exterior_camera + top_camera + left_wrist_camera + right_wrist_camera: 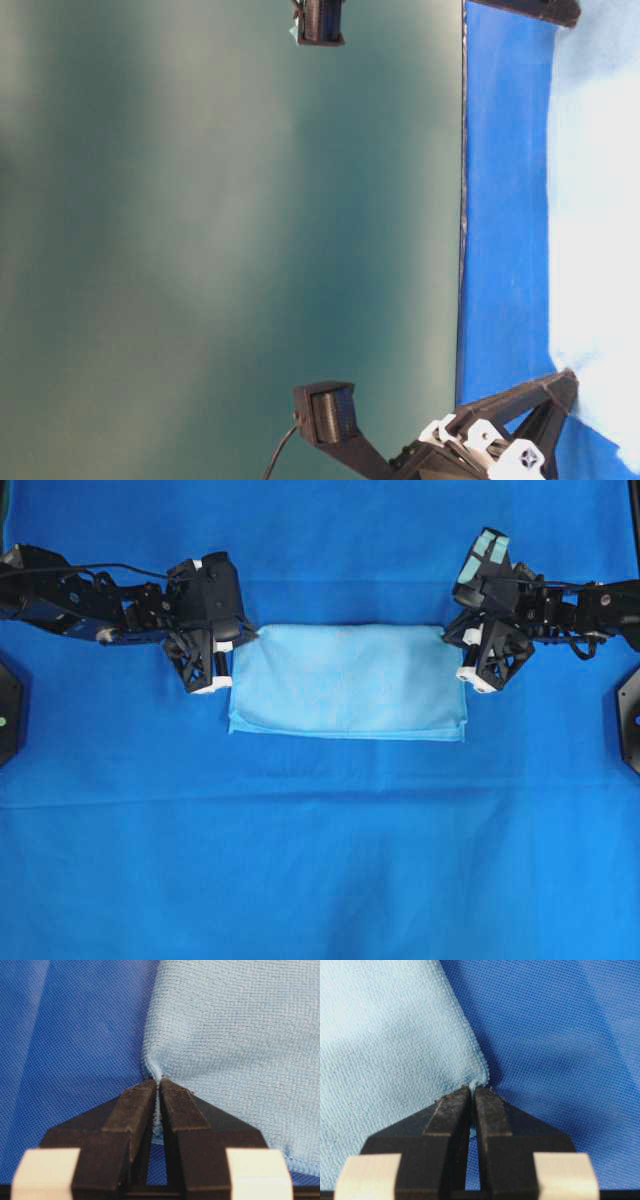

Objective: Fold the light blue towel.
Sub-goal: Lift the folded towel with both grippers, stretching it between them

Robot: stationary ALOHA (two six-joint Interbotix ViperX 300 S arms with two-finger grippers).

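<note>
Left end effector (158,1085) pinching light blue towel (345,680) corner; right end effector (472,1091) pinching opposite corner

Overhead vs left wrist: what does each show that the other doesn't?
Overhead only: the whole light blue towel lying as a rectangle, and the right gripper at its right edge. Left wrist only: the close-up pinch, jaws shut on the hem with the cloth puckered between them. Both: the left gripper on the towel's left edge, over the blue table covering.
</note>
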